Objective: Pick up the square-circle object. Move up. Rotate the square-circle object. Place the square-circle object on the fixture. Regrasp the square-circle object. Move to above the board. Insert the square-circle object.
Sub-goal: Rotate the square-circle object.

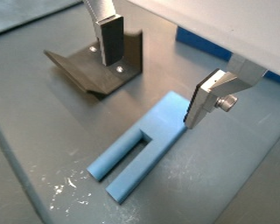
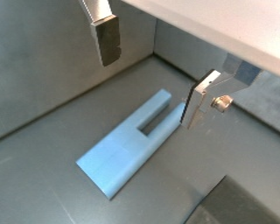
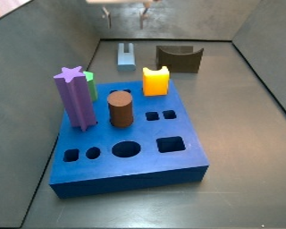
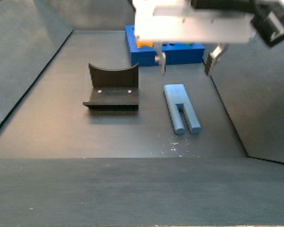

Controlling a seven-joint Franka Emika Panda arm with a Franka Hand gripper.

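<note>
Lying flat on the dark floor was one square-circle object (image 4: 181, 108), a pale blue piece made of two long bars joined side by side, with a slot running partway between them in both wrist views (image 1: 140, 144) (image 2: 136, 140). One gripper (image 4: 186, 59) hung above its far end, with the jaws wide apart and nothing between them. One silver finger (image 1: 206, 98) stood just over the end of the piece, and the other finger (image 1: 108, 39) was off to the side, in front of the fixture (image 1: 98, 67). There was one fixture (image 4: 111, 87), dark brown with a scooped top, beside the piece but not touching it. One blue board (image 3: 126, 141) held one purple star post (image 3: 75, 97), one brown cylinder (image 3: 121, 111) and one orange-yellow block (image 3: 156, 80). The board's top also showed open holes: round, square and small paired ones.
</note>
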